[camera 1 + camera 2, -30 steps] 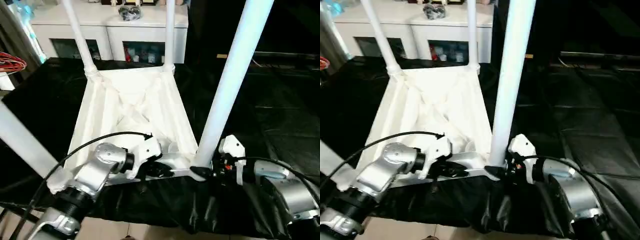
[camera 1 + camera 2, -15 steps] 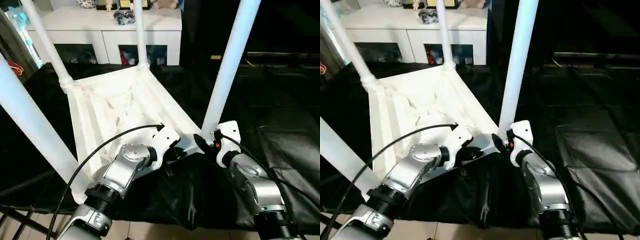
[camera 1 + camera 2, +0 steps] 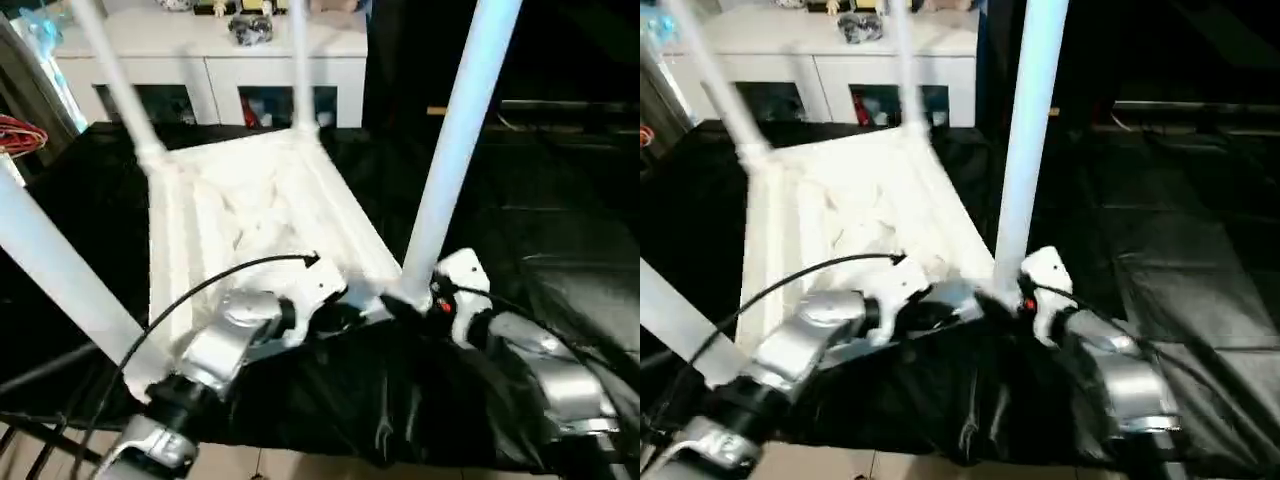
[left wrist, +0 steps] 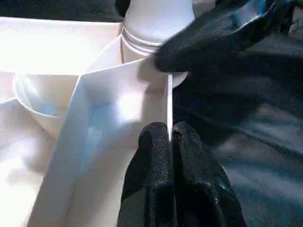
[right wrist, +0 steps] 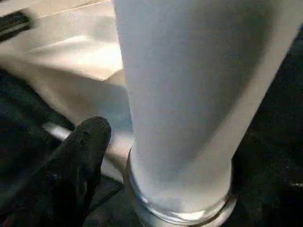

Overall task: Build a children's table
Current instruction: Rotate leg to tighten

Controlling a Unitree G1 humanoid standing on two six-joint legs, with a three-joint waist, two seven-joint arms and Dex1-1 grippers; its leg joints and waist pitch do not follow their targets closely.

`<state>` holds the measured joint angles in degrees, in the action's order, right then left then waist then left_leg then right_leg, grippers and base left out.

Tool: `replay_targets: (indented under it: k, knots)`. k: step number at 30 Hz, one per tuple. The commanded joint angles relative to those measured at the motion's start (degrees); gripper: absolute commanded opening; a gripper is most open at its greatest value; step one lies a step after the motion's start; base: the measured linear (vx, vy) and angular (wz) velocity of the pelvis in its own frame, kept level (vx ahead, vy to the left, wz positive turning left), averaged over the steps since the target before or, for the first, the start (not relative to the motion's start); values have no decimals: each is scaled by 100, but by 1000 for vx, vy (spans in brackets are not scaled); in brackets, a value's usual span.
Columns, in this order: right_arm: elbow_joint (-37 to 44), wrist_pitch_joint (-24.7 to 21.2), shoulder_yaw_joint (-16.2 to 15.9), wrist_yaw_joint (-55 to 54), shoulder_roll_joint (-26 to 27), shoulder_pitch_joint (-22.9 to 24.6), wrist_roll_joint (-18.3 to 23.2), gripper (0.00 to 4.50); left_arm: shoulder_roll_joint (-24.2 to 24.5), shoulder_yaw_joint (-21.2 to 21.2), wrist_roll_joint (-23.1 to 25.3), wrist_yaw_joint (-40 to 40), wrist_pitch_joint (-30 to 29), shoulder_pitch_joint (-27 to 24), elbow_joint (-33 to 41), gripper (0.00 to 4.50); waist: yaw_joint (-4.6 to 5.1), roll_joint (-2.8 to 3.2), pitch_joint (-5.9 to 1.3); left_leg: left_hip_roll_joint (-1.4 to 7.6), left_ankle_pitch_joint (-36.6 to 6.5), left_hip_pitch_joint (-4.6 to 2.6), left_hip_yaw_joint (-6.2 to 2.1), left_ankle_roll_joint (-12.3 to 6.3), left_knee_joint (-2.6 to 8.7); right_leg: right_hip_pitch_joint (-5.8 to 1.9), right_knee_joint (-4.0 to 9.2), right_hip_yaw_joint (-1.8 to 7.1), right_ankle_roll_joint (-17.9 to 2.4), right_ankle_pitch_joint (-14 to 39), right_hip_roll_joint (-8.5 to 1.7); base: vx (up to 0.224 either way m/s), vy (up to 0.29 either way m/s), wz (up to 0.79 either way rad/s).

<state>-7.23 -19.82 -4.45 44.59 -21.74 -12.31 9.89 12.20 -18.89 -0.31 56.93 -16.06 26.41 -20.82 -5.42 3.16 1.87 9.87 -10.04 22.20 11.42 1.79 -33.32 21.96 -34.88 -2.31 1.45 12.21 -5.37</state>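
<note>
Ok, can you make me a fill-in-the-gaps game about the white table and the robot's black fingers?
1. The small white plastic table lies upside down with ____ long round white legs standing up.
2. It rests on a ____ plastic sheet.
3. The left gripper is pinched ____ on the tabletop's thin edge.
4. The right gripper's black finger sits beside the base of the nearest ____.

Missing words: four; black; shut; leg
</note>
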Motion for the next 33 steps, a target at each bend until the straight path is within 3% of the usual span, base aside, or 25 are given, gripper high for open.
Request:
replay_targets:
  k: [1, 6, 11, 22, 27, 30, 33]
  knots:
    - [164, 50, -147, 494, -83, 5, 188, 401, -21, -129, -229, 418, 282, 22, 239, 0, 17, -152, -257, 329, -1410, -100, -167, -258, 422, -135, 505, 209, -1063, 1330, -321, 0, 0, 0]
    - [41, 167, -5, 1062, -462, -83, 365, 359, 266, -132, -288, 892, 369, 47, 183, 0, -16, -141, -262, 344, -1318, -104, -169, -295, 411, -150, 459, 203, -1247, 1052, -333, 0, 0, 0]
    - [2, 265, -93, 1523, -739, -93, 445, 312, 409, -167, -321, 1117, 439, 86, 127, 0, -34, -141, -272, 347, -1225, -111, -158, -336, 386, -164, 428, 199, -1377, 786, -331, 0, 0, 0]
    - [-106, 418, -327, 1829, -769, -131, 387, 224, 447, -156, -332, 1243, 508, 92, 58, 0, -44, -193, -271, 348, -1048, -110, -145, -450, 358, -172, 402, 190, -1474, 721, -335, 0, 0, 0]
    - [-141, 461, -435, 1922, -727, -149, 335, 209, 459, -153, -323, 1247, 515, 80, 51, 0, -32, -194, -259, 348, -1166, -115, -148, -378, 368, -171, 419, 197, -1447, 884, -337, 0, 0, 0]
    - [-140, 483, -468, 1927, -725, -118, 340, 205, 457, -151, -321, 1246, 510, 67, 64, 0, -36, -197, -270, 346, -1058, -114, -149, -416, 356, -179, 397, 195, -1475, 707, -335, 0, 0, 0]
    - [-25, 455, -521, 1891, -708, 47, 367, 204, 363, -102, -280, 1016, 444, 82, 28, 0, -42, -165, -270, 344, -1065, -115, -150, -430, 353, -178, 394, 193, -1497, 662, -331, 0, 0, 0]
